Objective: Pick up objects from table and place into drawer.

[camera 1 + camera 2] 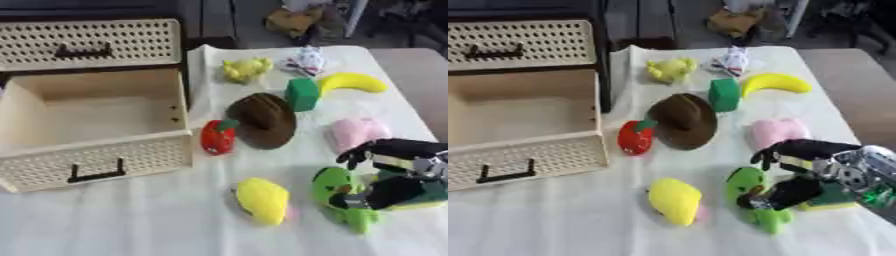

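- Green plush toy (346,197), lower right of the frame, nearest the camera: lies on the white tabletop (131,220) with its long axis running from upper left down to lower right, its tail end pointing to the bottom edge
- Right robot hand (394,172), lower right of the frame: enters from the right edge, black fingers held open over the upper part of the green plush toy and thumb tucked against its right flank; judged to be moving into place round it, though whether the toy has left the tabletop cannot be told
- Relation for the coming move: toy sits directly under and just left of the robot hand; the open drawer (92,150) lies well apart, at centre left of the frame, so the carry would run leftward and slightly up across the tabletop
- Yellow plush (262,200), lower centre: just left of the green toy, lying in that path
- Red strawberry toy (218,136) and brown hat (262,120), centre: between the toy and the drawer's right corner
- Pink plush (357,132), centre right: just above the robot hand
- Left robot hand: not visible in either view
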You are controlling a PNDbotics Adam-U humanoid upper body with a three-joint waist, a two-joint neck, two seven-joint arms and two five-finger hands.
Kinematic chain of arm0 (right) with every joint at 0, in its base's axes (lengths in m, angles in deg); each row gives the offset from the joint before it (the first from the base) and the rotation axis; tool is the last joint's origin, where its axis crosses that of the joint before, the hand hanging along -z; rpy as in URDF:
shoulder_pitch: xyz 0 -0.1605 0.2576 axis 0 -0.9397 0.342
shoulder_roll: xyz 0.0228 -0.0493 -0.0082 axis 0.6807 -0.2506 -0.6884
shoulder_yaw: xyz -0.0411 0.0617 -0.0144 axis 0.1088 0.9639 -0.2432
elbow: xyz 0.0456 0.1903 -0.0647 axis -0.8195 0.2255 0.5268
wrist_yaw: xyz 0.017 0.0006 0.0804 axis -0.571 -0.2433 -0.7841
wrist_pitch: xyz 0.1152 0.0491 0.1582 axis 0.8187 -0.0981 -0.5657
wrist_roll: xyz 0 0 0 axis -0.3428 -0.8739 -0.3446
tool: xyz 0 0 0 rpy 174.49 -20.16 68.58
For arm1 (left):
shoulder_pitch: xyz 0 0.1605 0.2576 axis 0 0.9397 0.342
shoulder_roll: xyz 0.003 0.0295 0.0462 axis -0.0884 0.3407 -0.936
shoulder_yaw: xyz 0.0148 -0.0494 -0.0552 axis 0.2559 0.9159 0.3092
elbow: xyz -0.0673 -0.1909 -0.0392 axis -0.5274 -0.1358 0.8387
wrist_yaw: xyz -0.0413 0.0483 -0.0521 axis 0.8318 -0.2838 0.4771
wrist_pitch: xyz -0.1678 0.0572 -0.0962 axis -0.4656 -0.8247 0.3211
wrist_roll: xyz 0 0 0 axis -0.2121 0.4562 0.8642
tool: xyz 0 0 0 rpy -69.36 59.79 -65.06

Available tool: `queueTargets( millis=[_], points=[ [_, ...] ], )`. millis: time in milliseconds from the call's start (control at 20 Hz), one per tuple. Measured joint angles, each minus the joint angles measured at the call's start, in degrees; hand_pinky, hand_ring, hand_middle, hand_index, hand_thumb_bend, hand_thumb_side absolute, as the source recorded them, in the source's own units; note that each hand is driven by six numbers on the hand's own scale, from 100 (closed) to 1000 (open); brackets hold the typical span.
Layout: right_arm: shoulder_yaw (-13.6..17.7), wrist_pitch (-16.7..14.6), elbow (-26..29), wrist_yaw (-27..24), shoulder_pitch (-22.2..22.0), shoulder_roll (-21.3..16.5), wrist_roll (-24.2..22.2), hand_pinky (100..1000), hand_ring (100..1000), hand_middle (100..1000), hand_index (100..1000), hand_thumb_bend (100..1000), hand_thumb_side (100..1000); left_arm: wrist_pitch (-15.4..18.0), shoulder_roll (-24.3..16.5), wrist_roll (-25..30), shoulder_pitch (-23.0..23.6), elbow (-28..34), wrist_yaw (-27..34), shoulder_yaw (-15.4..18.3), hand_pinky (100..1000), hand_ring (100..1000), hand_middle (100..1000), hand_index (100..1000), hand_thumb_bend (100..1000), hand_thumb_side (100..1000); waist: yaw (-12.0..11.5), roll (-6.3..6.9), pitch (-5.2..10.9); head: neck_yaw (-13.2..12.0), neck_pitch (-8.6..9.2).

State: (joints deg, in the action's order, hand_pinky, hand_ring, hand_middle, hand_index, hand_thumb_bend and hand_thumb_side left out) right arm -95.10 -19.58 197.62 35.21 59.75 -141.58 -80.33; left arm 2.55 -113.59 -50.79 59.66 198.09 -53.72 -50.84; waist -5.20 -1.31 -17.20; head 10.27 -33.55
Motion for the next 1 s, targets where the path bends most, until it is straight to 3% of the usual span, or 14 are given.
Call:
queueTargets(
  millis=[200,400,650,1000],
  points=[
    [-0.70,0.05,0.00,1.33,0.01,0.26,-0.95,734,837,764,934,521,762,0.07,0.01,0.06,0.00,0.00,0.02,0.00,527,575,539,793,100,1000,-0.20,0.01,-0.13,0.14,0.00],
    [-1.14,0.33,0.00,2.17,0.01,0.26,-1.57,688,791,752,921,456,711,0.15,0.13,0.15,0.00,0.00,0.15,-0.01,527,573,532,787,100,1000,-0.22,0.04,-0.21,0.27,0.05],
    [-1.27,1.06,0.00,3.15,-0.01,0.28,-1.40,478,610,710,905,396,676,0.28,0.47,0.28,0.00,0.00,0.29,-0.19,525,572,559,784,100,1000,-0.22,0.18,-0.32,0.40,0.41],
    [-1.28,2.07,0.00,2.96,0.43,0.40,0.66,272,487,612,834,344,635,0.40,0.49,0.42,0.00,0.00,0.40,-0.30,523,571,556,770,100,1000,-0.09,0.19,-0.52,0.42,0.46]
  ],
)
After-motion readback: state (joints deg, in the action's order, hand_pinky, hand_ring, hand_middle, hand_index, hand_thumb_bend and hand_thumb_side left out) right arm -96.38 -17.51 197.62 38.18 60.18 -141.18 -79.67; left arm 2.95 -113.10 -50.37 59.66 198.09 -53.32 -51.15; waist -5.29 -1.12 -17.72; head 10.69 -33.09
